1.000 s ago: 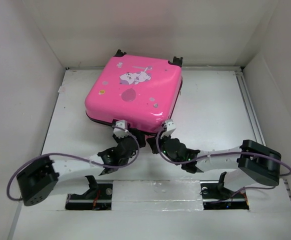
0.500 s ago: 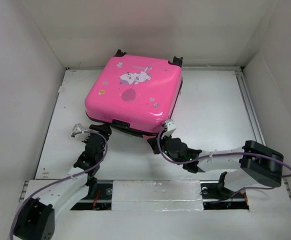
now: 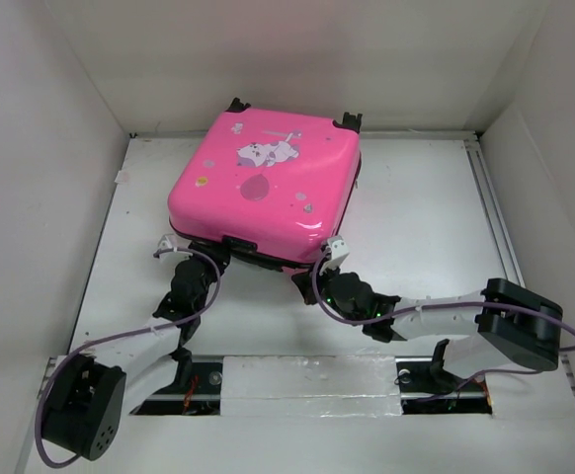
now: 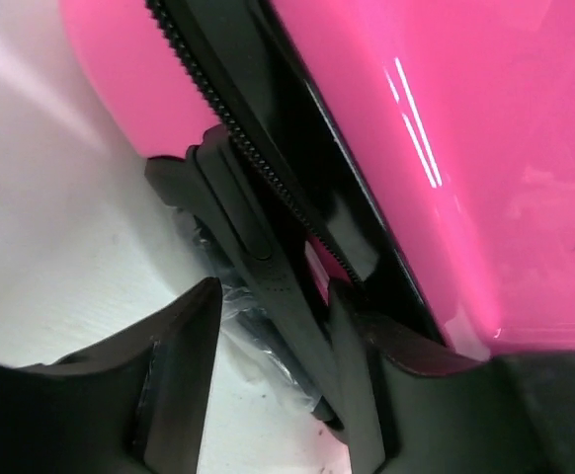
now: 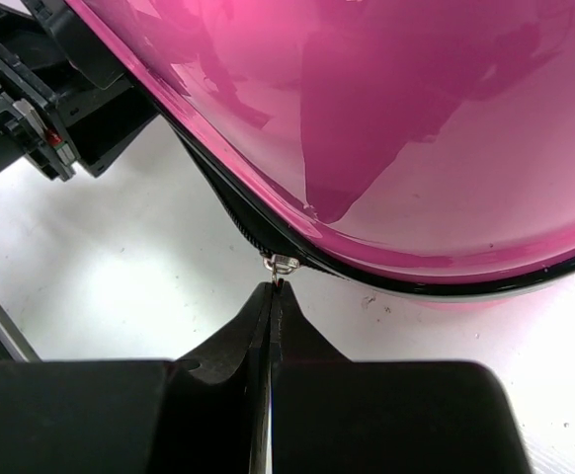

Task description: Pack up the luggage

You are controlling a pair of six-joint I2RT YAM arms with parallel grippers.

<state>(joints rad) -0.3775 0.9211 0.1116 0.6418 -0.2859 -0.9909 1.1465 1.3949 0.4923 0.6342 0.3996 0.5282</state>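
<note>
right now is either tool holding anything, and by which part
The right tool pinches the luggage by its zipper pull. The left tool straddles a black bar on its edge, not clamped.

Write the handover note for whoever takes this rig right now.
Left pincer: open, fingers straddling a black bar at the luggage's near left corner, not clamped.
Right pincer: shut on the zipper pull at the near right corner.
Luggage: flat at the back middle of the table, lid down.
Done: lid lowered; contents cannot be seen.
Left: run the zipper round; teeth at the left corner look unjoined.
</note>
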